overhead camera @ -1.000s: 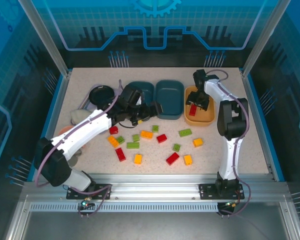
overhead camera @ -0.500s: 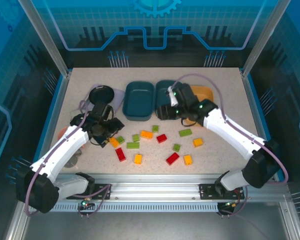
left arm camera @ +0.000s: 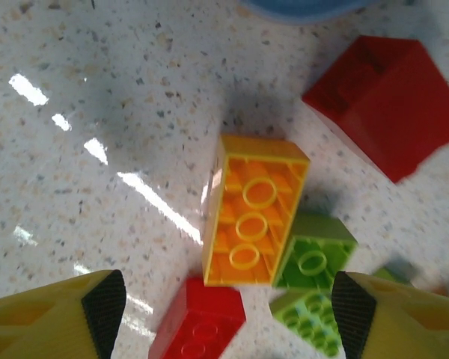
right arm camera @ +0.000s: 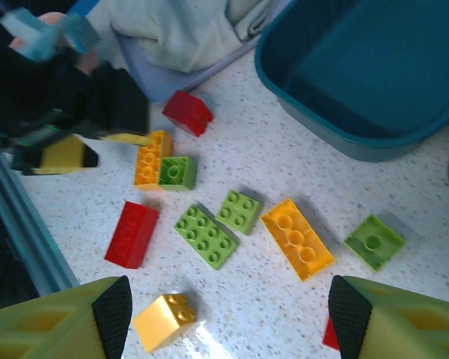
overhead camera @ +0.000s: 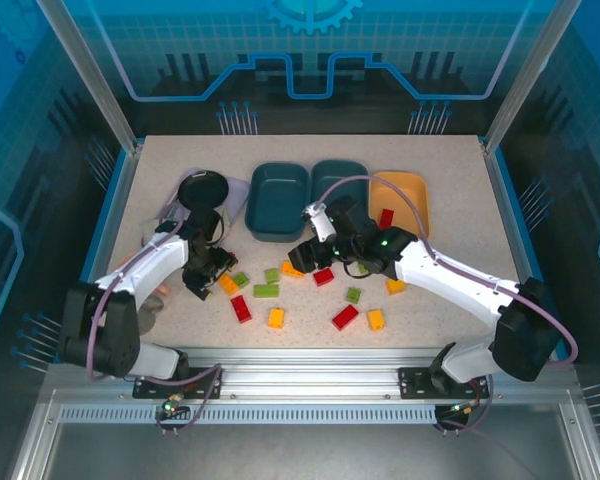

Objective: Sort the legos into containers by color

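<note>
In the top view, the right arm is found swung away from the trays since a second ago. A red brick (overhead camera: 386, 217) is left lying in the pale orange tray (overhead camera: 412, 190). One red is thus judged sorted, with the other legos scattered on the bench (overhead camera: 450, 160). The left arm is pulled back from the teal tray (overhead camera: 278, 205) and bent low at the left, its left claw (overhead camera: 212, 272) brought down beside an orange brick (overhead camera: 227, 284). The right arm is stretched leftward across the middle, the right claw (overhead camera: 305, 255) held over the central bricks.

In the left wrist view, the left claw (left arm camera: 224, 303) is seen with fingers apart and nothing between them. The orange brick (left arm camera: 254, 221) lies hollow side up just ahead, touching a green brick (left arm camera: 314, 256), so a fresh pick is judged to be starting.

In the right wrist view, the right claw (right arm camera: 228, 307) is likewise spread and unloaded. It is held above a long orange brick (right arm camera: 297, 239) and green bricks (right arm camera: 206, 235), near the teal tray (right arm camera: 374, 60)
</note>
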Robot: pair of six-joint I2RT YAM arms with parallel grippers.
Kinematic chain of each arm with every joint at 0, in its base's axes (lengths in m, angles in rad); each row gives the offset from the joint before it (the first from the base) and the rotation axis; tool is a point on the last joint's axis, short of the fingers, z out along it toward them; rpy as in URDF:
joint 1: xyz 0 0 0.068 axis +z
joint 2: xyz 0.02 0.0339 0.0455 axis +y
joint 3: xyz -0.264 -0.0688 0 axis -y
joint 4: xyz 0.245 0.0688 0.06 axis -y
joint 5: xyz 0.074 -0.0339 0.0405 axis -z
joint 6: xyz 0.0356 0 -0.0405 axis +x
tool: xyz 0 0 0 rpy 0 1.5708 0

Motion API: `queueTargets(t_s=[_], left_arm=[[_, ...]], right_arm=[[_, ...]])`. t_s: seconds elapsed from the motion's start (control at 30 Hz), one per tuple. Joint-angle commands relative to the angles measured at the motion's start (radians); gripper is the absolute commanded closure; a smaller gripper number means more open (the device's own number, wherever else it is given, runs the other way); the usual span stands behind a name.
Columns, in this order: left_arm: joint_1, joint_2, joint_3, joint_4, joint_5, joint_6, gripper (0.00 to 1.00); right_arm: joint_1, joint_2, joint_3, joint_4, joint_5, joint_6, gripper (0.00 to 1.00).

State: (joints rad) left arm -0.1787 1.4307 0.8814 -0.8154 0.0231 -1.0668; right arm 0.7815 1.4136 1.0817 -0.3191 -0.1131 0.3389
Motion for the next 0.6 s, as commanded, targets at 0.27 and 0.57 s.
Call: queueTargets(t_s=[0.27,0.57], left_arm=[[0.013,0.112,-0.031,0.109,-0.018,0.018,0.39],[0.011,0.145,-0.084,0.180,-0.023,0.019,0.51]], right_arm=[[0.032,0.024,0.037,0.015,-0.086,0.014,0.27],[0.031,0.043,0.057,0.002,-0.083,0.028,0.27]])
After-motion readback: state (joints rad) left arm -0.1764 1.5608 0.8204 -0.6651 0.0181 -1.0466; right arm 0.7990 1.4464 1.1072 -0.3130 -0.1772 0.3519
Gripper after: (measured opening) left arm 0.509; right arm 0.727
